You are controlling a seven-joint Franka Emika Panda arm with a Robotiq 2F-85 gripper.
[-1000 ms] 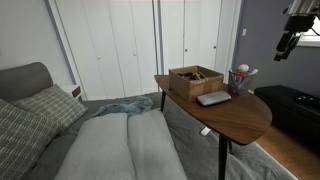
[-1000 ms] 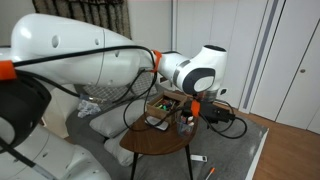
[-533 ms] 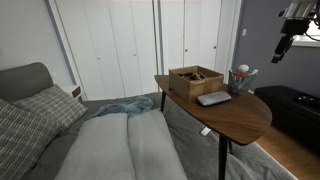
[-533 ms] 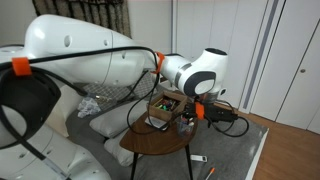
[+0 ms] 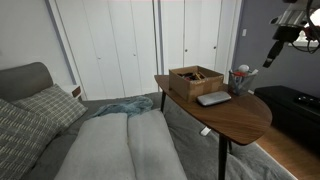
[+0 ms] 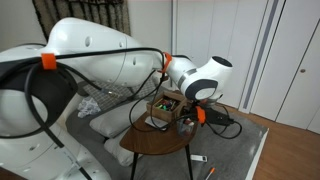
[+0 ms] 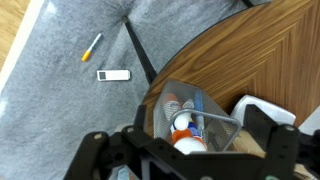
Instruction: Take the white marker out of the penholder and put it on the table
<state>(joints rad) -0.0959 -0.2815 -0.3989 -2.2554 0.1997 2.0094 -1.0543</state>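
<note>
The penholder is a grey mesh cup on the brown wooden table. It also shows in both exterior views. The white marker stands in it, its white cap up above an orange band, beside a blue pen and another white-and-red pen. My gripper is open and empty above the cup, one dark finger on each side of it. In an exterior view it hangs high above and beyond the cup. In the other exterior view the jaws are hard to make out.
A shallow wooden box and a flat grey slab lie on the table next to the cup. On the grey carpet lie a yellow pen and a small white bar. A bed stands beside the table.
The arm's wrist has turned and the gripper has shifted a little toward the penholder. The marker and the other things have not moved.
</note>
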